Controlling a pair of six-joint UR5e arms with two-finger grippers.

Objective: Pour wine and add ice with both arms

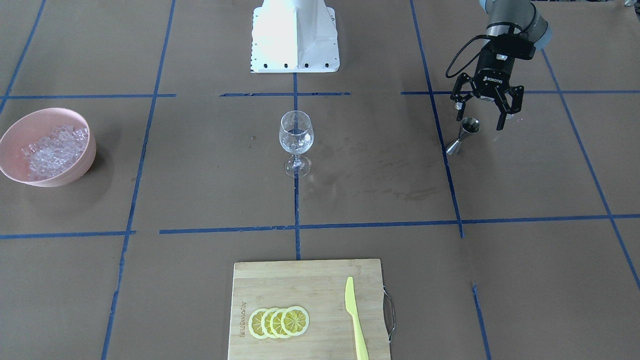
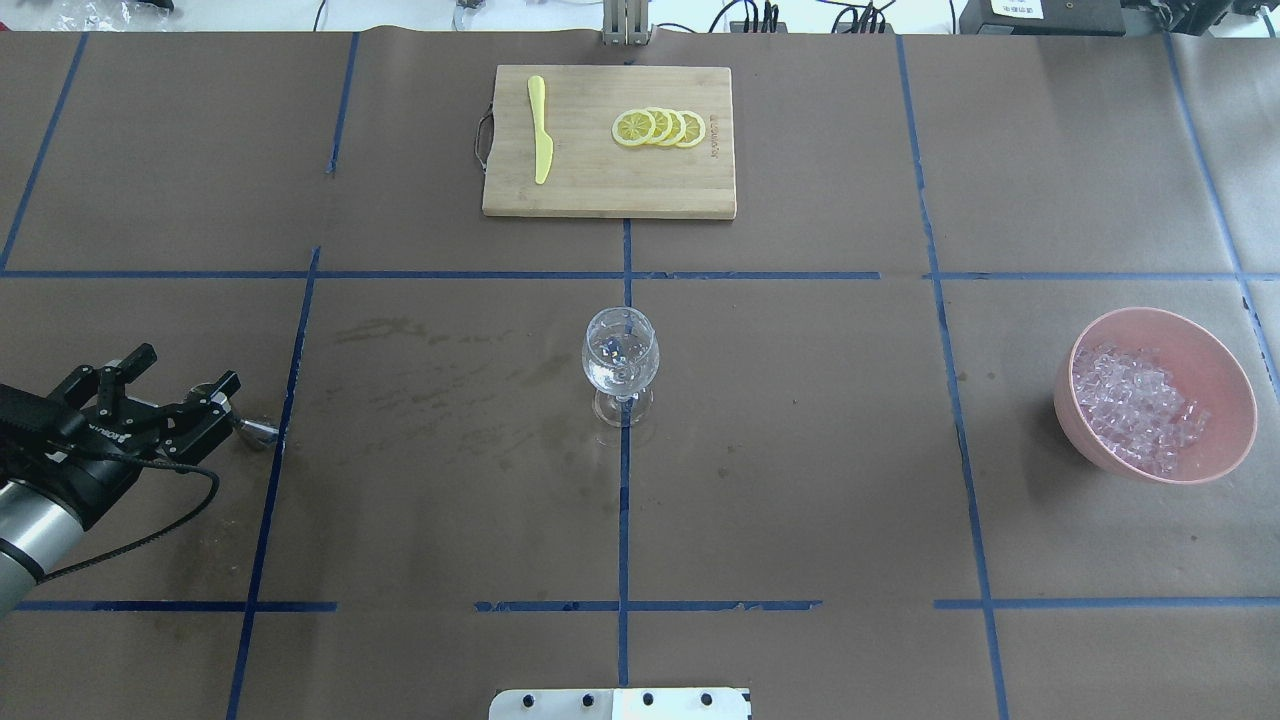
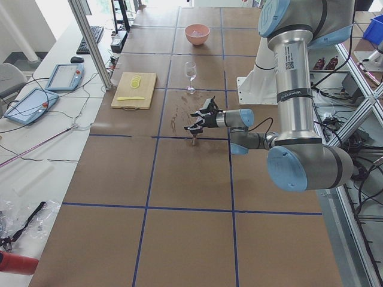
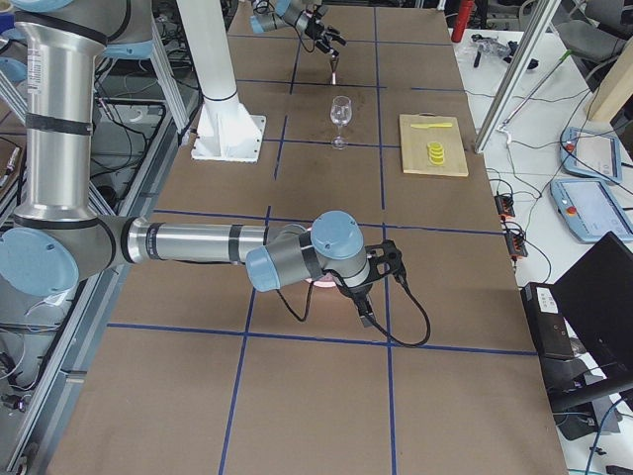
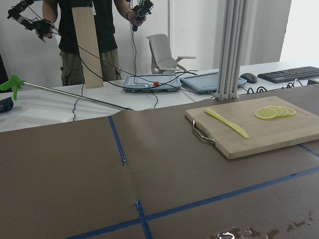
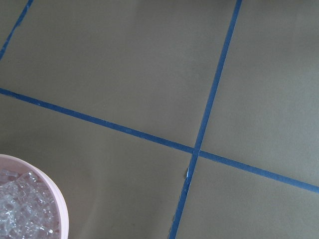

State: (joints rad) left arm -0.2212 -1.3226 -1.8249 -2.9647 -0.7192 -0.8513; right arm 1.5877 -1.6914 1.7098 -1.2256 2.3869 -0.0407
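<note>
A clear wine glass [image 1: 296, 142] stands at the table's centre and also shows in the overhead view [image 2: 620, 365]. A pink bowl [image 1: 15, 130] holds the ice [image 1: 52, 150], many small clear cubes; the overhead view shows the ice [image 2: 1135, 405] at the right. My left gripper [image 1: 479, 116] is open, its fingertips above a small metal jigger [image 1: 464, 134] that stands on the table. My right gripper [image 4: 368, 297] shows only in the exterior right view, above the bowl's area; it is open. Its wrist view shows the bowl's rim [image 6: 55, 196].
A bamboo cutting board [image 2: 600, 180] at the far side carries lemon slices [image 2: 660, 127] and a yellow knife [image 2: 540, 140]. The white base block [image 1: 295, 35] stands at the robot's side. Wet stains [image 2: 450, 370] mark the paper between jigger and glass.
</note>
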